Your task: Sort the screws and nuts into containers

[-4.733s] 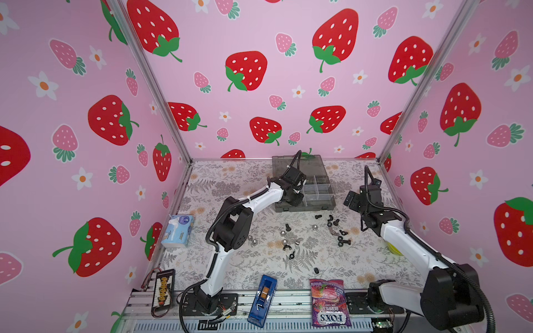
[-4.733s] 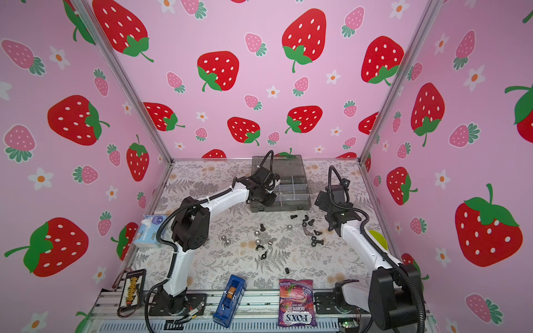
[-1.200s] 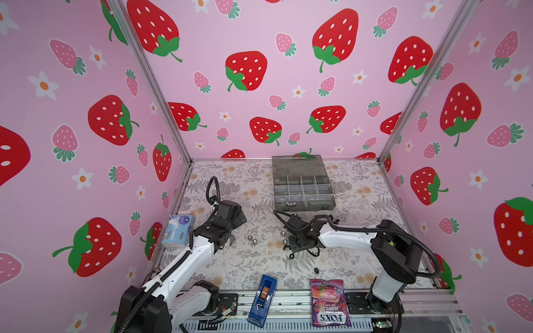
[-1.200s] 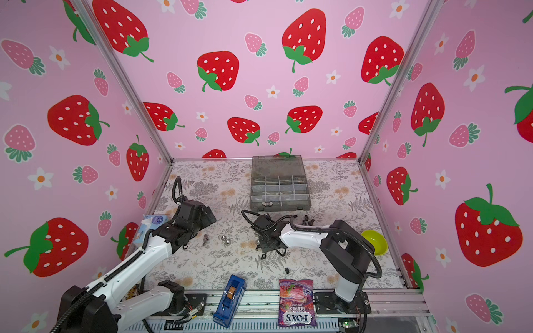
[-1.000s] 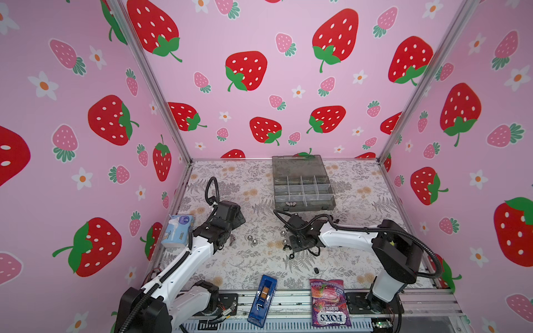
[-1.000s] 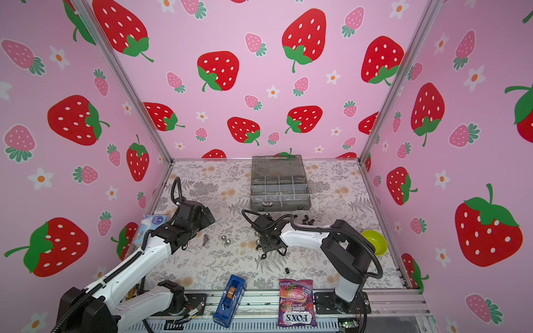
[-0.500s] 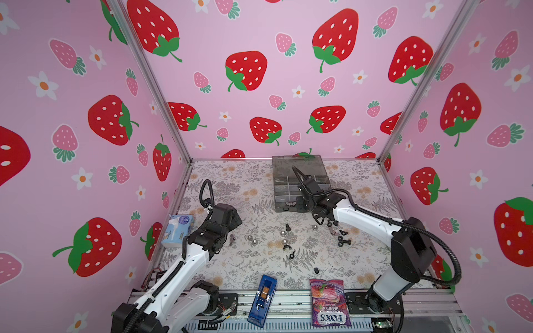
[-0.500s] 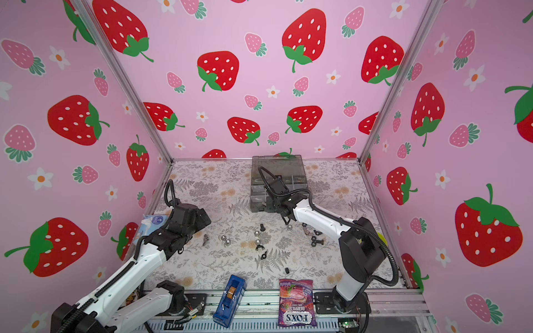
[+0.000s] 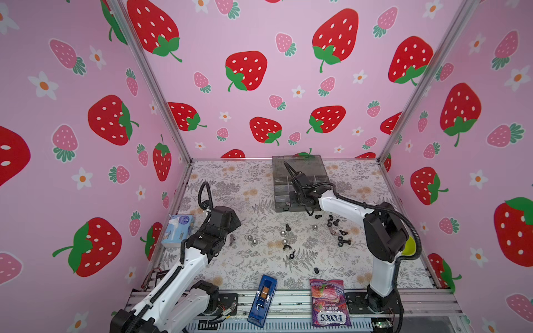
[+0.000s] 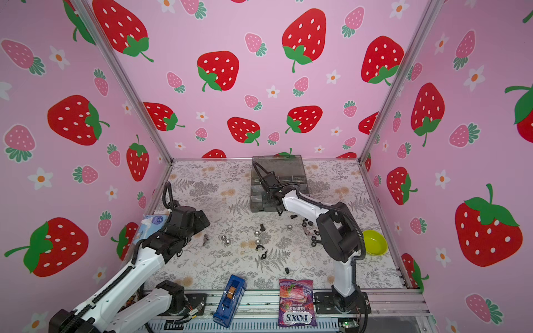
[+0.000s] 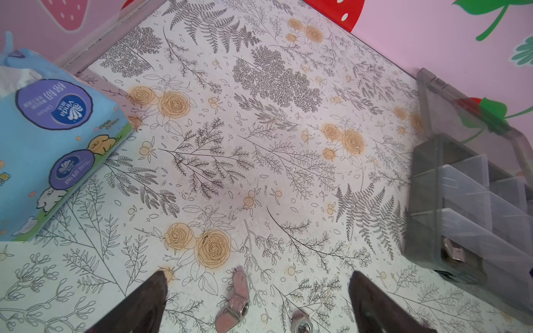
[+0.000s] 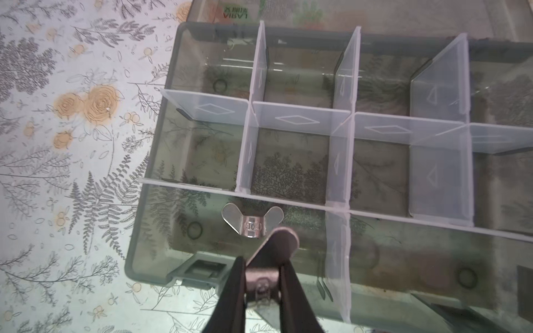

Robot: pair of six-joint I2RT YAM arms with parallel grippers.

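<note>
In both top views the smoky grey organiser box (image 9: 315, 168) stands at the back of the floral table (image 9: 230, 184) with its lid open. The right gripper (image 9: 298, 200) hangs over its near left corner, the jaws too small there to judge. Loose screws (image 9: 336, 222) and nuts (image 9: 251, 238) lie scattered on the table between the arms, apart from the box. The left gripper (image 10: 203, 223) hovers near a loose wing nut (image 10: 205, 239). At the front edge a purple candy bag (image 9: 330, 308) reads "FOX'S BERRIES" upside down, near a blue box (image 9: 262, 299). A green bowl (image 10: 374, 242) sits behind the right arm. In the left wrist view the left gripper's fingers (image 11: 144, 302) stand wide apart and hold nothing. The loose wing nut lies on the table between them, a small silver nut (image 11: 301, 325) just beside it. The blue tissue pack (image 11: 57, 121) bears the name "Vinda". In the right wrist view the right gripper is closed narrowly on a held wing nut (image 12: 271, 253), silver, above the box's front left cell (image 12: 173, 225). A second wing nut (image 12: 252, 220) lies in that cell, its stamped digits too small to read surely. The lid carries mirrored lettering I cannot make out.
</note>
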